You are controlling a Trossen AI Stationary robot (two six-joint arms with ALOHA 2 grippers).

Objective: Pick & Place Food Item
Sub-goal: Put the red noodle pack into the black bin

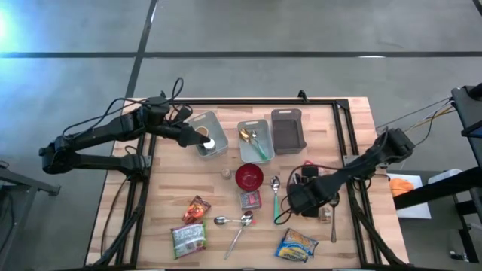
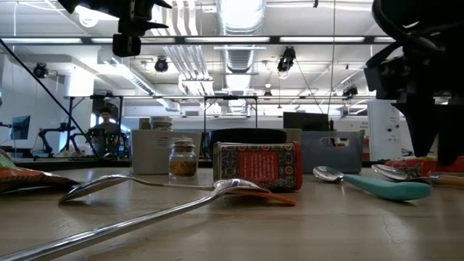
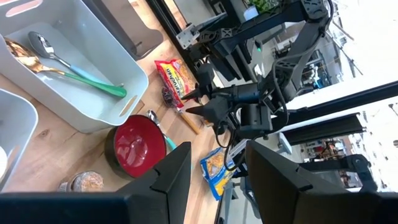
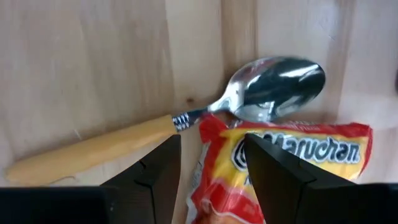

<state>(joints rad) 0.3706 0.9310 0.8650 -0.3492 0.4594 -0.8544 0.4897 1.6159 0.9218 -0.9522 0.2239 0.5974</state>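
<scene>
Wooden table (image 1: 166, 181) seen from above, with a red bowl (image 1: 249, 177) near its middle as the landmark. To the right of the bowl, near the table's right edge, right gripper (image 1: 304, 190) hanging low, fingers parted with a clear gap and gripping nothing. Directly beneath and between those fingers, a red and yellow ramen packet (image 4: 273, 168), printed "Maruchan" in black letters, crinkled, lying flat on the wood and mostly hidden by the arm in the high view. Touching the packet's upper edge in the wrist view, a spoon with a shiny bowl and pale yellow handle (image 4: 186, 118).

Left gripper (image 1: 202, 136) up and to the left of the bowl, over a pale bin (image 1: 218, 124), fingers (image 3: 168, 180) apart and empty.

Beside the bowl: a second pale bin holding spoons (image 1: 254, 139), a dark bin (image 1: 288, 129), a small spice jar (image 1: 225, 173), a red tin (image 1: 251, 199), a teal-handled spoon (image 1: 275, 197). Below the bowl, more snack packets (image 1: 297, 245) and loose spoons (image 1: 237, 226).
</scene>
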